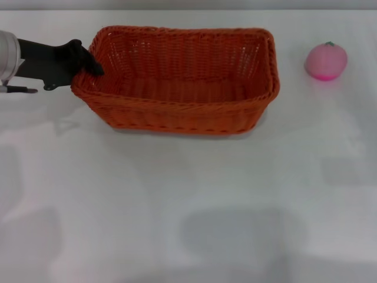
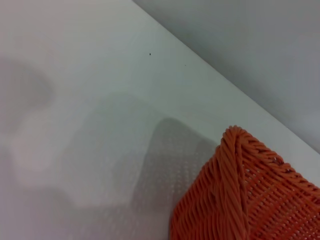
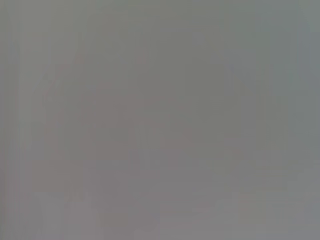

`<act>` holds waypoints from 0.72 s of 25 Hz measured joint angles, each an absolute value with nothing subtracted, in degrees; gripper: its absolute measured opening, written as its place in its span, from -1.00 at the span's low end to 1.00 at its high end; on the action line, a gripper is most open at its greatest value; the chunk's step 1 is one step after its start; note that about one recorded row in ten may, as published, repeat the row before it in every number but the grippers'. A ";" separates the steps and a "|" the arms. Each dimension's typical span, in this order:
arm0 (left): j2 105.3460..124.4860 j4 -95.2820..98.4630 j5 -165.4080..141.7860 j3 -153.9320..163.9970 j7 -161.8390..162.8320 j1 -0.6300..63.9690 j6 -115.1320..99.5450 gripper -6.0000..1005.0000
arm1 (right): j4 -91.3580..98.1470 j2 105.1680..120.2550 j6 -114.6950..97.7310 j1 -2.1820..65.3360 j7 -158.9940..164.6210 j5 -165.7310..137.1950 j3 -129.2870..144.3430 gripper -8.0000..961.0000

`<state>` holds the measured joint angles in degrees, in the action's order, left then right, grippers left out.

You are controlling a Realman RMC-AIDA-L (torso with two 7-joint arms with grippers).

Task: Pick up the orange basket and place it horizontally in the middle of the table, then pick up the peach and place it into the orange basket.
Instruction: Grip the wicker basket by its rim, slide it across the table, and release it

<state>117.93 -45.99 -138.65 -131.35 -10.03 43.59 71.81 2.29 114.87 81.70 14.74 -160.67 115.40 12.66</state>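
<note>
Left gripper (image 1: 94,66) clamped on orange basket (image 1: 179,79) rim, basket placement underway; peach (image 1: 326,61) right of basket, unpicked; right gripper unseen.

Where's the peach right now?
In the head view the peach sits on the table at the far right, apart from the orange basket, right of it.

Head view looking down over table (image 1: 177,206), left wrist close, sharing orange basket (image 1: 179,79) corner, right wrist blank

table (image 1: 177,206) front open, peach (image 1: 326,61) unblocked, orange basket (image 1: 179,79) far-center
</note>
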 joint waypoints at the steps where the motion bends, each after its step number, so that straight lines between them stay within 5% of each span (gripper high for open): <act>1: 117.76 -45.89 -138.62 -131.35 -10.22 43.59 71.75 -0.65 | 2.29 114.87 81.67 14.76 -160.73 115.40 12.66 0.68; 18: 117.07 -41.97 -134.96 -131.49 -13.50 44.88 71.52 -0.38 | 2.12 114.96 81.54 15.01 -160.75 115.31 12.66 0.68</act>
